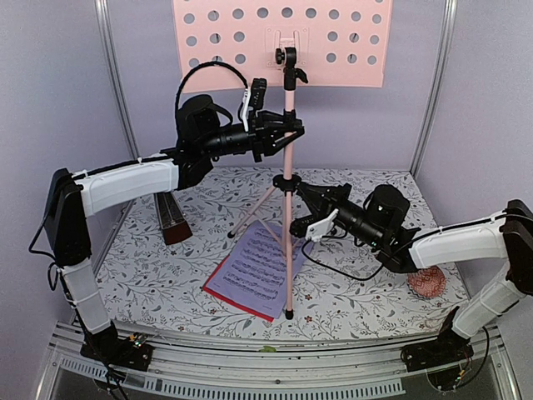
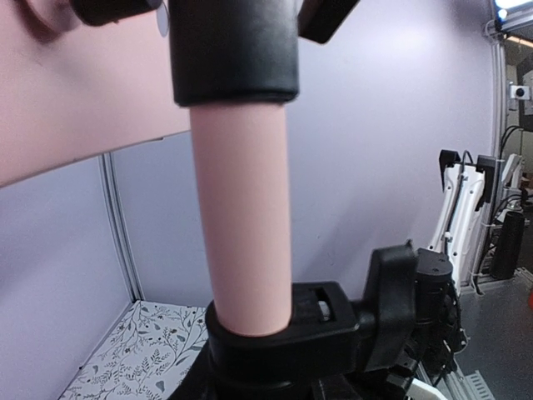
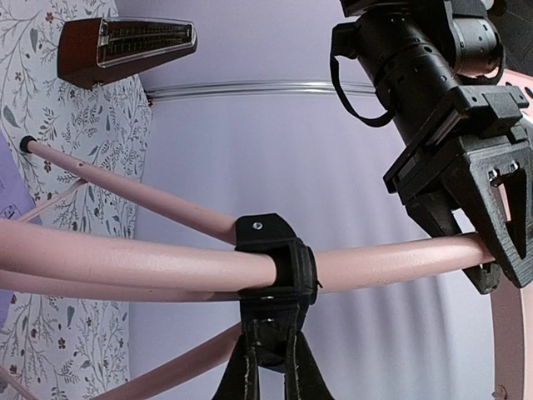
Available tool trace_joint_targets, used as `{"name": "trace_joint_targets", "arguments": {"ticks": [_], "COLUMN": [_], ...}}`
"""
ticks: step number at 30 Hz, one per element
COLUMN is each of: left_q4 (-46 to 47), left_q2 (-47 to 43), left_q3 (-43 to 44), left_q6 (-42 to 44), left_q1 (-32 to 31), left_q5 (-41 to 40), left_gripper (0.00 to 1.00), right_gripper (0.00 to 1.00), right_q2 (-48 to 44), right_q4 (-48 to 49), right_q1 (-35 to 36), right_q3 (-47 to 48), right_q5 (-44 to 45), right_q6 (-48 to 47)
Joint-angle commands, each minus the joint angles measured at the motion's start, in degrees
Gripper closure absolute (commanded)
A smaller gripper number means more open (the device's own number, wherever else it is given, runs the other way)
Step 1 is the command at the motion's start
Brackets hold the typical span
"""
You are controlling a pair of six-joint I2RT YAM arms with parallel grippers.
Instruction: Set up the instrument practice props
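The pink music stand [image 1: 289, 179] is upright mid-table on its tripod, its perforated desk [image 1: 208, 37] high at the back. My left gripper [image 1: 281, 137] is shut around the upper pole [image 2: 241, 225], just below a black collar [image 2: 283, 342]. My right gripper [image 3: 268, 346] is shut on the black hub collar [image 3: 275, 250] where the legs meet the pole; from above it sits at the pole's right [image 1: 298, 190]. A lilac music sheet [image 1: 254, 267] lies on a red one [image 1: 241, 305] between the legs. The dark brown metronome [image 1: 171, 218] rests to the left.
A small pink knitted ball [image 1: 425, 282] lies at the right, close under my right forearm. Pale lilac walls with metal posts [image 1: 117, 83] close in the back and sides. The stand's front leg foot [image 1: 289, 315] stands near the table's front rail.
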Motion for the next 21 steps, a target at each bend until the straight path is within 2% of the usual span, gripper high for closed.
{"name": "trace_joint_targets", "arguments": {"ticks": [1,7,15,21], "left_q4": [-0.88,-0.94,-1.47,-2.15], "left_q2": [0.80,0.88,0.98,0.89], "left_q3": [1.39,1.47,1.47,1.30], "left_q6": [0.28,0.29,0.79,1.38], "left_q1": [-0.55,-0.67,-0.83,-0.86], "left_q5": [0.12,0.13,0.32,0.22], "left_gripper": [1.00,1.00,1.00,1.00], "right_gripper": [1.00,1.00,1.00,1.00], "right_q2": [-3.80,-5.40,-6.36,-5.46], "right_q4": [-11.11,-19.02,-19.94,-19.96], "right_q1": [0.36,0.31,-1.58,-4.62], "right_q3": [3.70,6.22,6.19,6.32], "right_q5": [-1.72,-5.84,-10.51,-17.80], "right_q6": [18.16,41.59,72.41,98.30]}}
